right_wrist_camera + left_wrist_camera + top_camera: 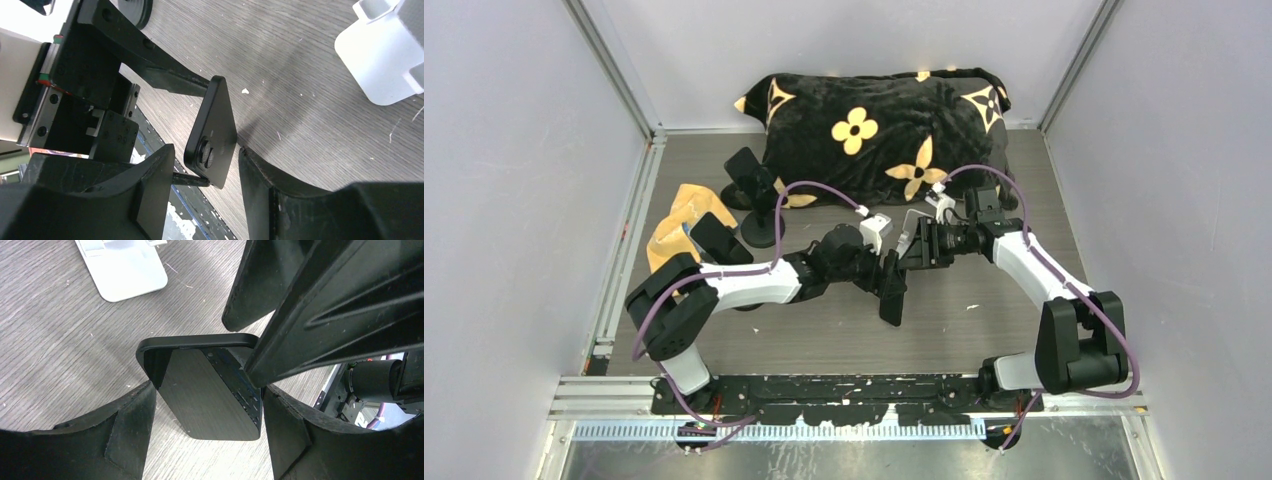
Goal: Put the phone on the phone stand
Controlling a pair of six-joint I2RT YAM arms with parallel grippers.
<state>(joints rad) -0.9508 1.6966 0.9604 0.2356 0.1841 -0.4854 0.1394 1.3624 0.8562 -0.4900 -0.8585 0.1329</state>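
The left end effector [207, 392] was pinching the phone [212, 120], one finger pressed on each long edge, so that the dark slab stood on edge over the wood-grain tabletop [300, 100] near the middle of the workspace, not on any stand. In the right wrist view the phone's back faced the camera, lens cluster at its lower end. The right end effector [206, 150] faced it from the opposite side. Its fingers were spread wider than the phone's thickness and straddled that lower end. A thin gap showed at one finger; whether the other touched the phone could not be told. Just beyond the two end effectors the white phone stand [380, 65] sat on the tabletop with nothing on it, near the phone but apart from it. Farther out, toward the back wall, lay a black pillow with yellow flower motifs [874, 130]. To its left stood two black stands [749, 175], with a crumpled yellow cloth [679, 215] beside them.
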